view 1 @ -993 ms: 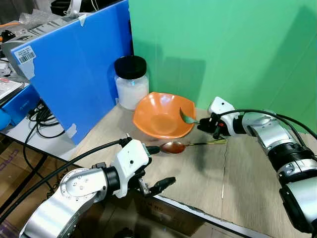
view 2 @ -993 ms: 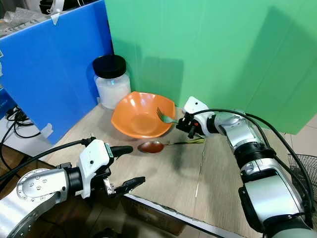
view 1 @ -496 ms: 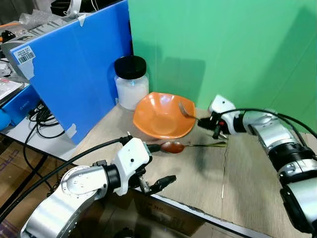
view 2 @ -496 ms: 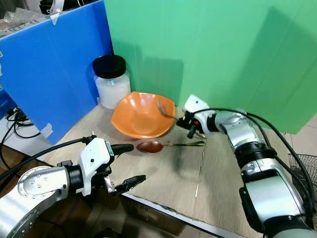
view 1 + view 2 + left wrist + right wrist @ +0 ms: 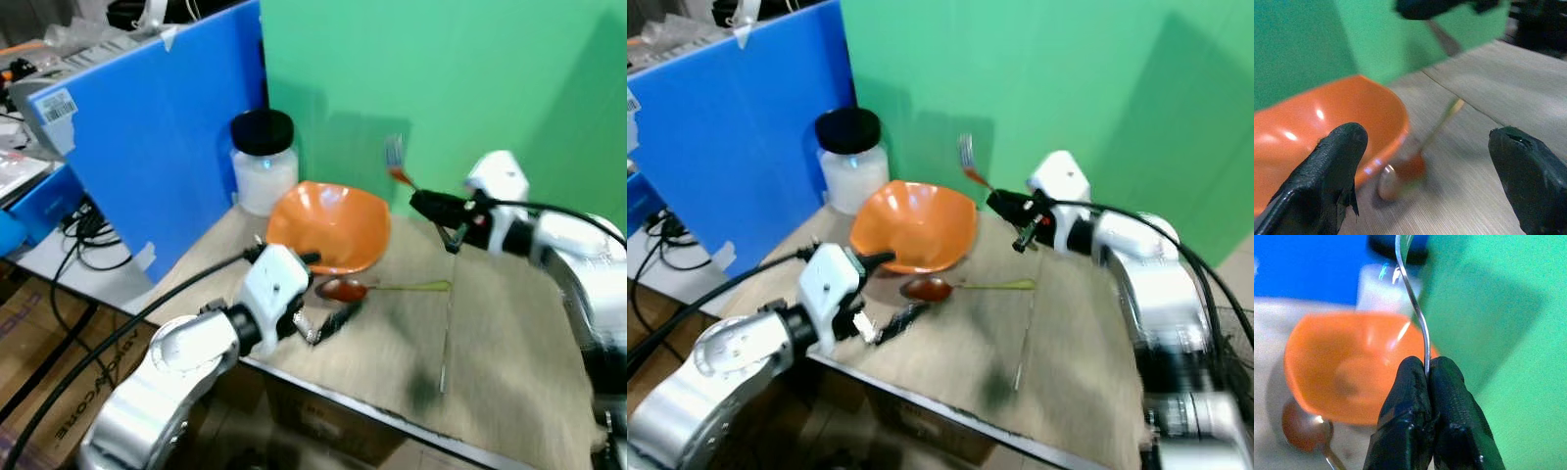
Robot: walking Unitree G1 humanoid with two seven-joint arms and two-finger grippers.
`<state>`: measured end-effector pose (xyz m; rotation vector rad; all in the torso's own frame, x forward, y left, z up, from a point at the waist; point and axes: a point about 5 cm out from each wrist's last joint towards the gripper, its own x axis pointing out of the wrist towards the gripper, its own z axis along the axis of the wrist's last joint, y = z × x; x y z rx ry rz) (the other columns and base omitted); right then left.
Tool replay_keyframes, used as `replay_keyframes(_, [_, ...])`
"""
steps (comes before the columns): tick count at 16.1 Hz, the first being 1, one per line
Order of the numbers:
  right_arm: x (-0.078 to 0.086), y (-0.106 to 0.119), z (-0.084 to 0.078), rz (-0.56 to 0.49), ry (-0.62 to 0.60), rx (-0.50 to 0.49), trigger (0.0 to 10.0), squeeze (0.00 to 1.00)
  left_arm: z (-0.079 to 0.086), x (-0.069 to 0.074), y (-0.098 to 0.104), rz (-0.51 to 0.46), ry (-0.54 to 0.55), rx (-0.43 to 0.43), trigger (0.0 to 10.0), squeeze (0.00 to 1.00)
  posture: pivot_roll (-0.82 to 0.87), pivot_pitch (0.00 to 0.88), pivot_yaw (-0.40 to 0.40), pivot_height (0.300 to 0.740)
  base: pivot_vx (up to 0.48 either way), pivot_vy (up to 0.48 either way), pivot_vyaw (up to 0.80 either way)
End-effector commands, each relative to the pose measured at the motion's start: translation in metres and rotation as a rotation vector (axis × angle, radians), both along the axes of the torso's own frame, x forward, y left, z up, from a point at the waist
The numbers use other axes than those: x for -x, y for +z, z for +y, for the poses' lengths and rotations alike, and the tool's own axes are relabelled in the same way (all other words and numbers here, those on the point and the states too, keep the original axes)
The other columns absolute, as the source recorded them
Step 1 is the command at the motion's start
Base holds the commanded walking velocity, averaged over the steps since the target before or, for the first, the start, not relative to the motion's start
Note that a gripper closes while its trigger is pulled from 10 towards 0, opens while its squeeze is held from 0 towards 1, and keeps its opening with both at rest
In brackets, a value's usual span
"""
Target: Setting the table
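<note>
A pale wooden desk (image 5: 509, 333) with a long seam running along its planks carried an orange bowl (image 5: 331, 225), the thing that everything else was placed against. Behind the bowl stood a green backdrop panel (image 5: 470, 88), and a blue board (image 5: 157, 137) leaned up on the bowl's left. Tucked in the corner where the two panels met, just behind the bowl, sat a white jar (image 5: 263, 162) with a black lid. Beyond the blue board, off the desk's edge, black cables (image 5: 83, 225) trailed over a lower white surface, and a cardboard box (image 5: 49, 392) sat on the floor.

A spoon (image 5: 345, 290) with a coppery bowl and a greenish handle lay flat on the desk just in front of the orange bowl, its handle pointing away to the right.

The right tool (image 5: 1427, 377) was above the desk just right of the bowl's rim, its two black fingers pinched tight on the handle of a metal fork (image 5: 968, 160). The fork was lifted clear of the bowl, its tines up against the green panel.

The left tool (image 5: 1430, 166) hovered low over the desk's near edge in front of the bowl, its fingers (image 5: 1332, 161) spread wide apart and holding nothing, the spoon lying between them in the wrist view.
</note>
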<state>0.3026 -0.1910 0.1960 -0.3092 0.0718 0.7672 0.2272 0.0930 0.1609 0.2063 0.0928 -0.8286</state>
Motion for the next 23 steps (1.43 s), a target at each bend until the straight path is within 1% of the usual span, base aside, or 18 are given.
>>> replay_keyframes(1, [0.009, 0.008, 0.002, -0.027, -0.040, -0.047, 2.1, 0.00, 0.004, -0.006, 0.001, -0.021, 0.082, 0.006, 10.0, 0.00, 0.05, 0.000, 0.024, 0.740, 0.000, 0.000, 0.00])
replay_keyframes(2, [0.024, 0.003, 0.005, -0.012, -0.091, -0.057, 10.0, 0.00, 0.005, -0.008, 0.000, -0.029, 0.151, 0.025, 10.0, 0.00, 0.05, 0.000, 0.023, 0.740, 0.000, 0.000, 0.00])
replay_keyframes(3, [0.045, -0.001, 0.012, -0.011, -0.174, -0.161, 10.0, 0.00, 0.007, -0.009, -0.001, -0.033, 0.225, 0.045, 10.0, 0.00, 0.05, 0.000, 0.026, 0.740, 0.000, 0.000, 0.00])
replay_keyframes(4, [0.054, -0.002, 0.015, -0.019, -0.214, -0.208, 10.0, 0.00, 0.008, -0.009, -0.001, -0.038, 0.251, 0.050, 10.0, 0.00, 0.05, 0.000, 0.027, 0.740, 0.000, 0.000, 0.00])
replay_keyframes(5, [0.072, -0.003, 0.020, -0.041, -0.336, -0.290, 10.0, 0.00, 0.011, -0.010, -0.002, -0.050, 0.314, 0.058, 10.0, 0.00, 0.05, 0.000, 0.035, 0.740, 0.000, 0.000, 0.00])
replay_keyframes(6, [0.079, -0.007, 0.021, -0.047, -0.393, -0.290, 10.0, 0.00, 0.014, -0.010, -0.002, -0.052, 0.336, 0.051, 10.0, 0.00, 0.05, 0.000, 0.037, 0.740, 0.000, 0.000, 0.00])
replay_keyframes(7, [0.087, -0.012, 0.023, -0.050, -0.440, -0.275, 10.0, 0.00, 0.018, -0.009, -0.002, -0.056, 0.362, 0.044, 10.0, 0.00, 0.05, 0.000, 0.042, 0.740, 0.000, 0.000, -0.78])
replay_keyframes(8, [0.091, -0.015, 0.025, -0.038, -0.457, -0.276, 10.0, 0.00, 0.020, -0.009, -0.002, -0.061, 0.371, 0.039, 10.0, 0.00, 0.05, 0.000, 0.044, 0.740, 0.000, 0.000, -0.78])
replay_keyframes(9, [0.099, -0.024, 0.028, -0.007, -0.512, -0.263, 10.0, 0.00, 0.023, -0.007, -0.003, -0.068, 0.385, 0.038, 10.0, 0.00, 0.05, 0.000, 0.051, 0.740, 0.000, 0.000, -0.77])
replay_keyframes(10, [0.103, -0.028, 0.030, 0.019, -0.559, -0.263, 10.0, 0.00, 0.024, -0.006, -0.003, -0.070, 0.396, 0.039, 10.0, 0.00, 0.05, 0.000, 0.054, 0.740, 0.000, 0.000, -0.77])
replay_keyframes(11, [0.104, -0.029, 0.030, 0.026, -0.572, -0.265, 10.0, 0.00, 0.025, -0.006, -0.003, -0.071, 0.400, 0.039, 10.0, 0.00, 0.05, 0.000, 0.054, 0.740, 0.000, 0.000, -0.77])
replay_keyframes(13, [0.105, -0.032, 0.038, 0.068, -0.595, -0.261, 10.0, 0.00, 0.024, -0.006, -0.001, -0.082, 0.405, 0.049, 10.0, 0.00, 0.05, 0.000, 0.058, 0.740, 0.000, 0.000, -0.77])
replay_keyframes(16, [0.101, -0.032, 0.034, 0.071, -0.645, -0.256, 10.0, 0.00, 0.025, -0.008, 0.000, -0.091, 0.416, 0.056, 10.0, 0.00, 0.05, 0.000, 0.051, 0.740, 0.000, 0.000, -0.77])
replay_keyframes(20, [0.095, -0.030, 0.035, 0.071, -0.661, -0.242, 10.0, 0.00, 0.028, -0.012, 0.002, -0.098, 0.435, 0.061, 10.0, 0.00, 0.06, 0.000, 0.036, 0.740, 0.000, 0.000, -0.77])
replay_keyframes(23, [0.092, -0.031, 0.037, 0.092, -0.637, -0.225, 10.0, 0.00, 0.028, -0.012, 0.004, -0.097, 0.444, 0.077, 10.0, 0.00, 0.06, 0.000, 0.031, 0.740, 0.000, 0.000, -0.77])
